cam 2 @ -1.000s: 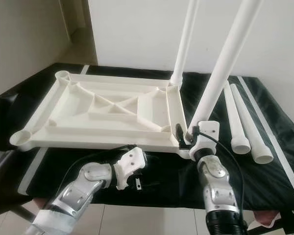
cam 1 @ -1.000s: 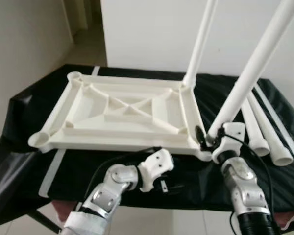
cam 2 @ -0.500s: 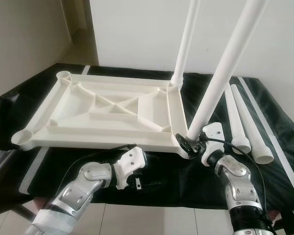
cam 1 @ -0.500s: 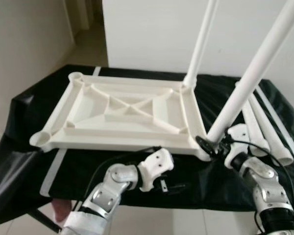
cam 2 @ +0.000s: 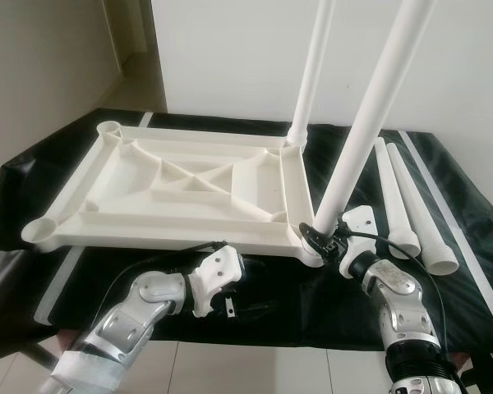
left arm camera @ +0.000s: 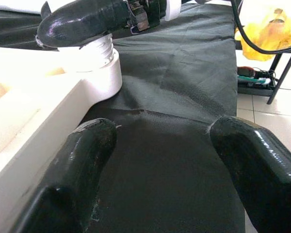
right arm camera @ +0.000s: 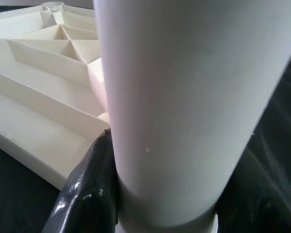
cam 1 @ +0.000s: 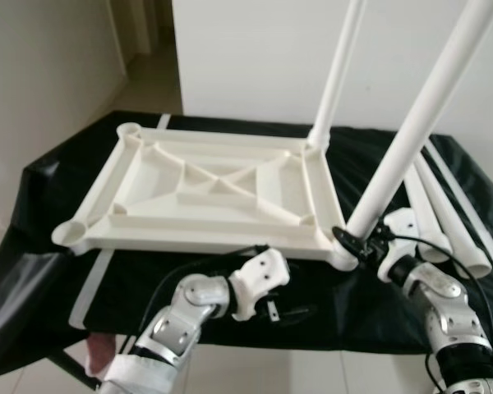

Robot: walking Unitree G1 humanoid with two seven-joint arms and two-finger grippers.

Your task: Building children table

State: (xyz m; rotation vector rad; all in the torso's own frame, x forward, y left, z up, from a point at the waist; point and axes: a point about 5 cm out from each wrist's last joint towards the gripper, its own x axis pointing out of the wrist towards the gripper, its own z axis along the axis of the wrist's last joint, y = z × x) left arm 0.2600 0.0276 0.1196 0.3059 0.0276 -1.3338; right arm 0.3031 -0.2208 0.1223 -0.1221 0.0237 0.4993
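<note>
— What are you seeing nearest you?

— Your left gripper is hovering low over the black cloth at the table's near edge, fingers spread wide apart and holding nothing. One finger is lying just beside the near rim of the upturned white tabletop.

— And your right side?

— Your right gripper is reaching in at the tabletop's near right corner, its fingers closing around the base of the near leg, which is standing in that corner socket and leaning to your right.

— Where is there room?

— The cloth is lying bare along the near edge between your two arms. Two loose legs are lying to your right of the tabletop. Farther back, another leg is standing in the far right corner, and the two left sockets are standing open.
</note>
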